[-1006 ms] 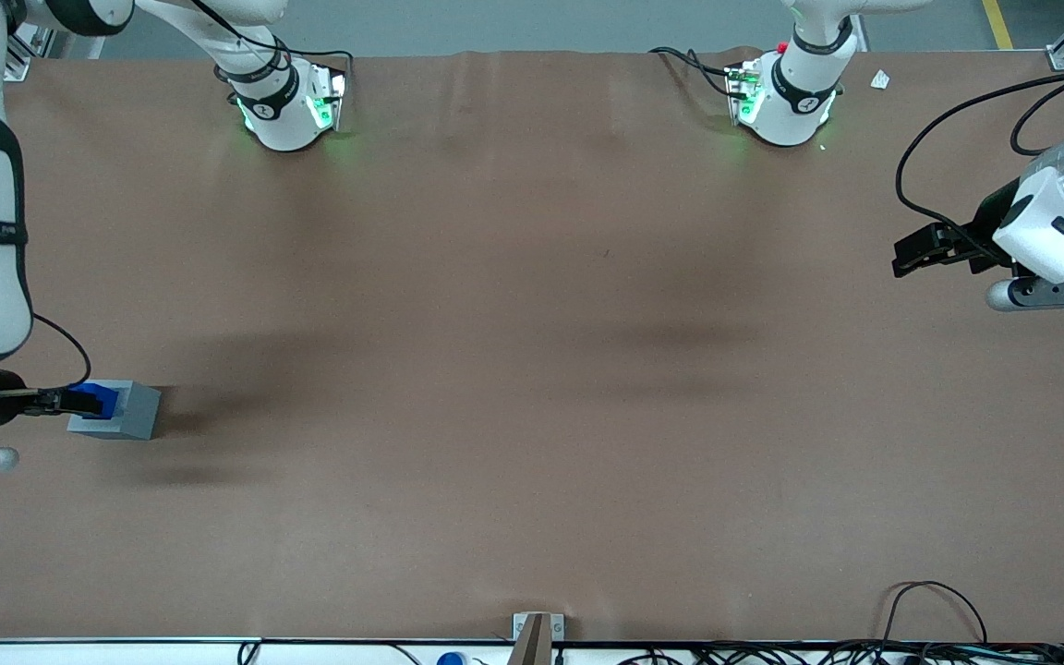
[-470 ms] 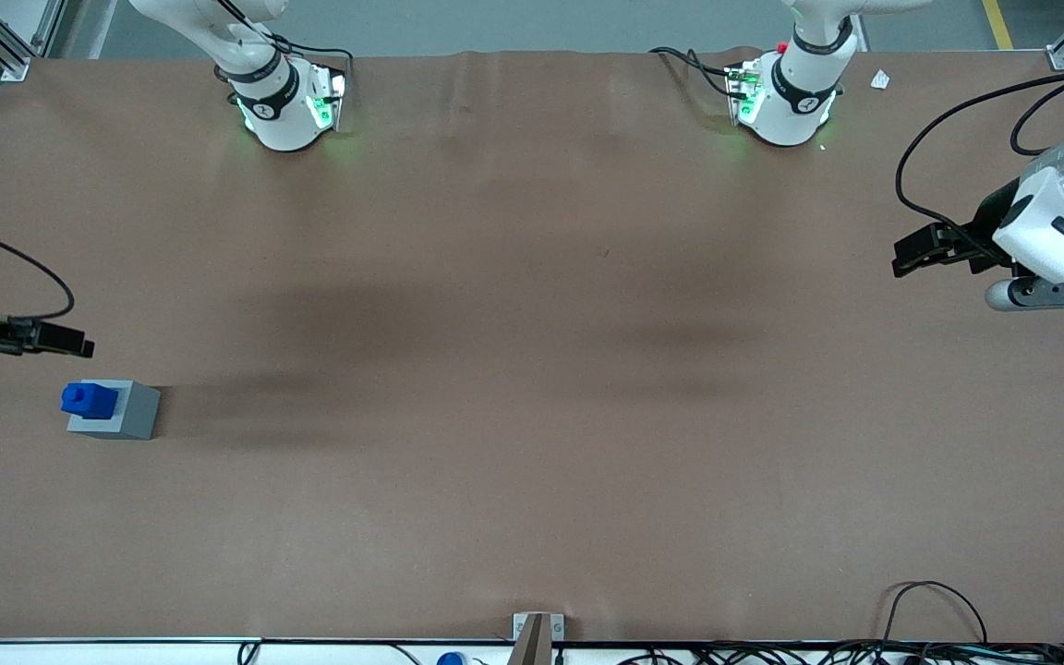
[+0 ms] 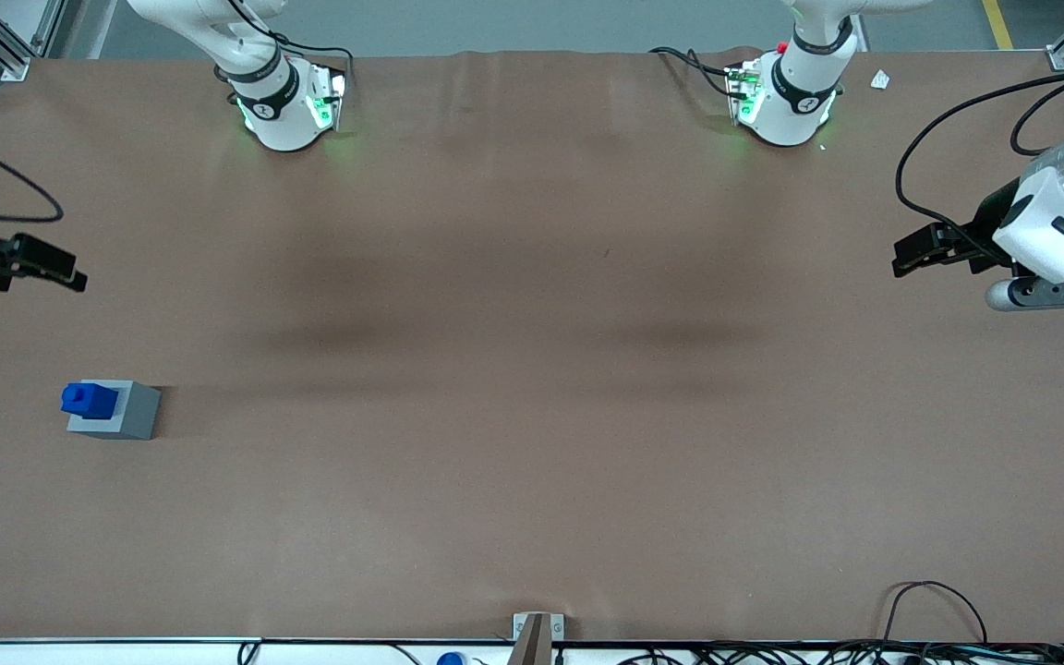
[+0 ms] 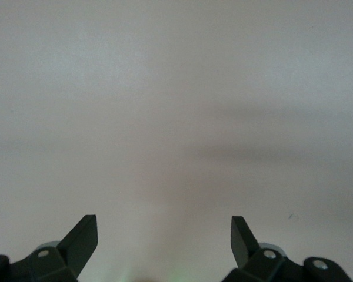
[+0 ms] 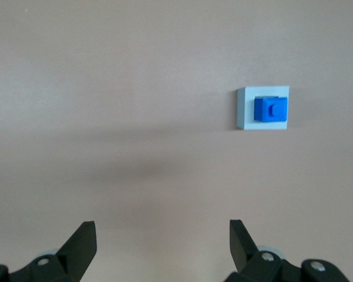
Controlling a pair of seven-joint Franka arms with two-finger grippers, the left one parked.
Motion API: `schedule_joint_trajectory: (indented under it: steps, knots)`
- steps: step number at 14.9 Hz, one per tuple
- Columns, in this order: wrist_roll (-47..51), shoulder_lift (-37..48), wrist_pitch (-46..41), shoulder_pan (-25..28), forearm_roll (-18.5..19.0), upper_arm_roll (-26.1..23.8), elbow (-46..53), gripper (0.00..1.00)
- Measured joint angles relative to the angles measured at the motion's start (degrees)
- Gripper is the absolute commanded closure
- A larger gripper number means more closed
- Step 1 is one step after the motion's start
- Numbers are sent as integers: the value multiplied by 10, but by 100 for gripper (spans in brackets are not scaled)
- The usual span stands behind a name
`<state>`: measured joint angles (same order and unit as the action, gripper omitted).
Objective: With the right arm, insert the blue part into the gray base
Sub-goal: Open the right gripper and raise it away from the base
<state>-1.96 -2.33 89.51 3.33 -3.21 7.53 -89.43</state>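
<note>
The blue part [image 3: 89, 400] sits in the recess of the gray base [image 3: 135, 412], its stud up, at the working arm's end of the table. Both also show in the right wrist view: the blue part [image 5: 271, 110] set in the gray base [image 5: 245, 108]. My right gripper [image 3: 66, 272] is open and empty. It hangs above the table, farther from the front camera than the base and well apart from it. In the right wrist view its fingertips [image 5: 84, 235] stand wide apart over bare table, the gripper [image 5: 162, 235] holding nothing.
The brown table cover [image 3: 532, 369] spreads wide. Two arm bases with green lights [image 3: 287, 102] [image 3: 781, 97] stand at the table edge farthest from the front camera. Cables [image 3: 938, 610] lie at the near edge toward the parked arm's end.
The gripper has let go of the blue part, which stays in the gray base. It has drawn back and away from the base, farther from the front camera.
</note>
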Motion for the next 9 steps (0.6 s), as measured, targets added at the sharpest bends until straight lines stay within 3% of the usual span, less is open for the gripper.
schedule_joint_trajectory:
  steps: [4, 9]
  knots:
    - [5, 76, 1, 20, 23, -1, -66, 0]
    - [8, 97, 2, 24, 26, 0, -69, 0]
